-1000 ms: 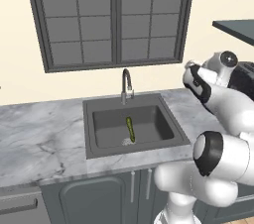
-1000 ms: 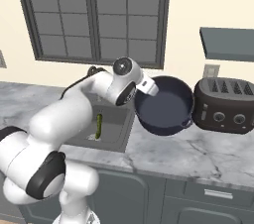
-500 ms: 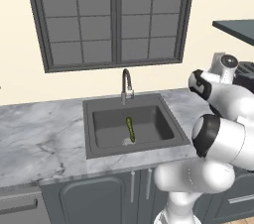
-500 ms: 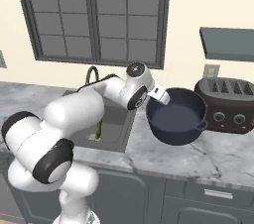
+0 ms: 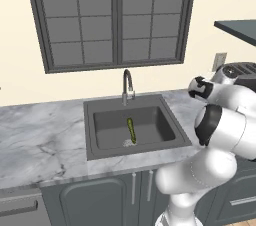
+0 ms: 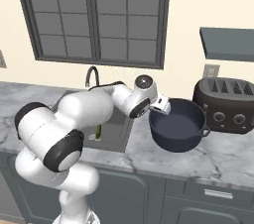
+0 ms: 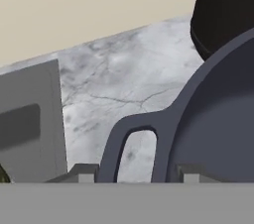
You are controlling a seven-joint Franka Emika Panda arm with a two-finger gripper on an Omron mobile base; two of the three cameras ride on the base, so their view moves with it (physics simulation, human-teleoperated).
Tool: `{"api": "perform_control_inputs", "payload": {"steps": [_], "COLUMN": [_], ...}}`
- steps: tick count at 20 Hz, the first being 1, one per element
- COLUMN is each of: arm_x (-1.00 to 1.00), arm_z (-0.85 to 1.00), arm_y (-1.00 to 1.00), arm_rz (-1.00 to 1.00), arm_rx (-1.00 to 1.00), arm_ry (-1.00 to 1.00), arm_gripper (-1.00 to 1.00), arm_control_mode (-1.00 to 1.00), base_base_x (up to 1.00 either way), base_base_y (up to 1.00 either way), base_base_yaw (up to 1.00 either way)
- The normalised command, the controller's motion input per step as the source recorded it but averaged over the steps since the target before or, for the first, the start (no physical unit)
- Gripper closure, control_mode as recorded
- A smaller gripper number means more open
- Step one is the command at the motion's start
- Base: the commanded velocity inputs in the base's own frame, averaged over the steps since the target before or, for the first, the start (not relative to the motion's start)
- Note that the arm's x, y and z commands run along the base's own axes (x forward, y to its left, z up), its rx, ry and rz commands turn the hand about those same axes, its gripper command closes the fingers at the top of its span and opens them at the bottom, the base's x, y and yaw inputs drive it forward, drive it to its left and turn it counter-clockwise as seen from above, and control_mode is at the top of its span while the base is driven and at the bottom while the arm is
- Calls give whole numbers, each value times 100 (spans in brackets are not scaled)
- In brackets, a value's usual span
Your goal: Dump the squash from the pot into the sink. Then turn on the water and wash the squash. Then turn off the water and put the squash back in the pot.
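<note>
The two fingertips (image 7: 82, 172) stand on either side of the pot's near side handle (image 7: 130, 144), closed on it, so the gripper (image 7: 135, 174) holds the pot (image 6: 179, 127) by that handle. The pot sits upright, right of the sink (image 5: 134, 126), over the grey marble counter (image 6: 198, 158), with its far side just beside the black toaster (image 6: 228, 104); whether its base touches the counter cannot be told. Its dark interior is open to view and nothing shows inside it. The squash (image 5: 131, 130) lies on the floor of the sink, lengthwise front to back, near the round drain (image 5: 128, 143). The faucet (image 5: 127, 86) stands at the sink's rear edge, spout over the basin. A window (image 5: 112, 17) fills the wall behind the sink.
</note>
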Motion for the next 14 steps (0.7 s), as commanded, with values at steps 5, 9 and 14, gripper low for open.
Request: {"api": "perform_control_inputs", "payload": {"steps": [5,9,14], "arm_x": [8,6,10], "arm_z": [-57,-33,-18], "arm_y": [0,0,0], "arm_rz": [12,12,11], "arm_rx": [0,0,0], "arm_ry": [0,0,2], "arm_gripper": [100,100,100], "arm_control_mode": [-100,-100,-100], "base_base_x": [0,0,0], "base_base_y": [0,0,0], "base_base_yaw": [0,0,0]}}
